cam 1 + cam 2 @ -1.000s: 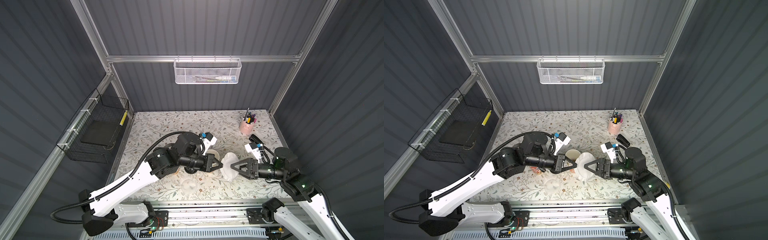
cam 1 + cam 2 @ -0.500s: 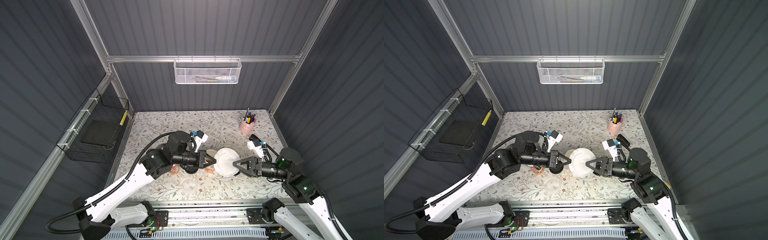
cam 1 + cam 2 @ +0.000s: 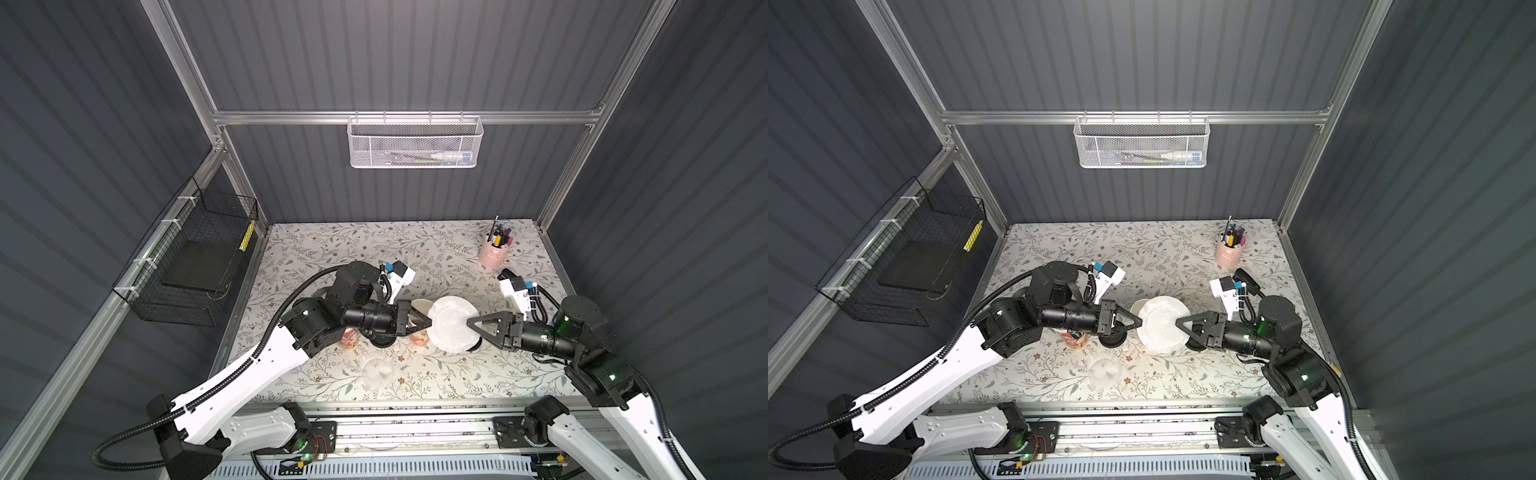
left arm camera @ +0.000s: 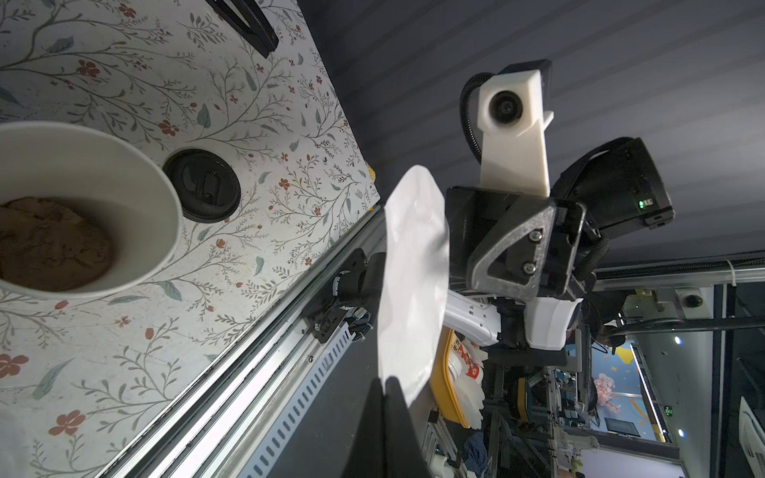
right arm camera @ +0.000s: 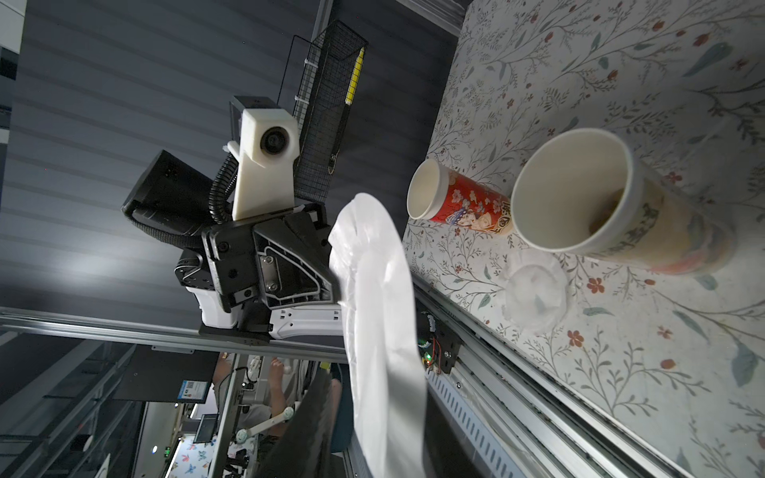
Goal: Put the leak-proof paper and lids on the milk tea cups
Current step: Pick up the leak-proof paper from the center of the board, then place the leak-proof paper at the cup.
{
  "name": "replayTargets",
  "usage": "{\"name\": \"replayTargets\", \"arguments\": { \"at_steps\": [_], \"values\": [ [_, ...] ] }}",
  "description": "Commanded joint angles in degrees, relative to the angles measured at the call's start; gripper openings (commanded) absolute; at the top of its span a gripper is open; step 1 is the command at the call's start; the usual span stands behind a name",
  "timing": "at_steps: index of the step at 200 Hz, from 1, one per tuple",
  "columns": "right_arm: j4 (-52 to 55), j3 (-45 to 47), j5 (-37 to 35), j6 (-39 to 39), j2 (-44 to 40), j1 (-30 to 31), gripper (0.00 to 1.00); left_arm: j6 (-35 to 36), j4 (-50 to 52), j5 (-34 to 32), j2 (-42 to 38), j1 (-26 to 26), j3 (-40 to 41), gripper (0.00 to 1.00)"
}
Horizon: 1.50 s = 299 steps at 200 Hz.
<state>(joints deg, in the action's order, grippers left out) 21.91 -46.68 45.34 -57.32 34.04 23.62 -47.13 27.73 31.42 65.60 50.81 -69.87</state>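
A round whitish leak-proof paper [image 3: 453, 326] hangs in the air between my two grippers, just above and right of a milk tea cup [image 3: 420, 308]. My left gripper [image 3: 430, 322] is shut on its left edge [image 4: 410, 289]. My right gripper [image 3: 470, 322] has the sheet's right edge [image 5: 381, 314] between its fingers, with a gap showing beside one finger [image 5: 314, 409]. A second paper [image 3: 377, 372] lies flat on the table. The red-printed cup [image 5: 455, 202] stands partly under my left arm [image 3: 349, 338]. The paler cup [image 5: 600, 207] holds something brown [image 4: 49, 244].
One black lid [image 4: 201, 185] lies near my right gripper and another [image 3: 1113, 341] under my left gripper. A pink pot of pens [image 3: 494, 251] stands at the back right. A black wire basket [image 3: 191, 270] hangs on the left wall, a white mesh basket [image 3: 415, 141] on the back wall.
The crumpled paper has spread out flat as my left gripper drew back to the left. My right gripper's jaws have narrowed round its right edge.
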Motion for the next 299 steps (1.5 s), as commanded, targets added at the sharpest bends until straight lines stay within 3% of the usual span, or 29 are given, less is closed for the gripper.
{"name": "replayTargets", "arguments": {
  "at_steps": [1, 80, 87, 96, 107, 111, 114, 146, 183, 233, 299],
  "values": [
    [-0.25, -1.90, -1.04, 1.07, 0.45, -0.19, 0.27, 0.28, -0.17, 2.31, -0.88, -0.79, 0.60, 0.00],
    [-0.04, -2.76, -1.80, 1.67, 3.42, -0.20, 0.00, 0.56, -0.50, 5.89, -0.78, -5.37, 1.65, 0.00],
    [-0.19, -2.81, -1.67, 1.77, 3.99, -0.14, 0.00, 0.60, 0.02, 5.30, -0.77, -5.79, 1.62, 0.18],
    [-0.41, -2.81, -1.57, 1.85, 4.84, -0.07, 0.00, 0.94, 1.60, 3.24, -0.76, -6.31, 1.44, 0.50],
    [-0.61, -2.72, -1.87, 1.92, 5.94, -0.10, 0.00, 1.72, 5.31, -2.39, -1.11, -6.33, 0.65, 0.77],
    [-0.64, -2.72, -1.99, 2.07, 6.48, 0.06, 0.00, 1.94, 6.88, -4.78, -1.32, -6.33, 0.25, 0.96],
    [-0.64, -2.72, -2.15, 2.18, 6.88, 0.13, 0.00, 2.03, 8.24, -6.97, -1.41, -6.33, -0.10, 0.99],
    [-1.35, -4.13, -5.25, 3.92, 13.82, 2.69, 0.00, 0.09, 19.14, -28.62, -1.37, -6.33, -2.90, 1.00],
    [-2.45, -7.64, -9.68, 5.47, 23.70, 5.70, 0.00, -1.46, 18.40, -36.56, 0.55, -6.42, -2.55, 1.00],
    [0.06, -9.31, -14.77, 6.62, 29.75, 5.83, 0.00, -0.69, 12.45, -31.80, 5.95, -7.61, -2.34, 1.00],
    [0.06, -9.39, -15.76, 7.30, 35.50, 6.08, 0.03, -3.00, 2.08, -21.54, 10.24, -9.54, 3.41, 0.97]
  ]
}}
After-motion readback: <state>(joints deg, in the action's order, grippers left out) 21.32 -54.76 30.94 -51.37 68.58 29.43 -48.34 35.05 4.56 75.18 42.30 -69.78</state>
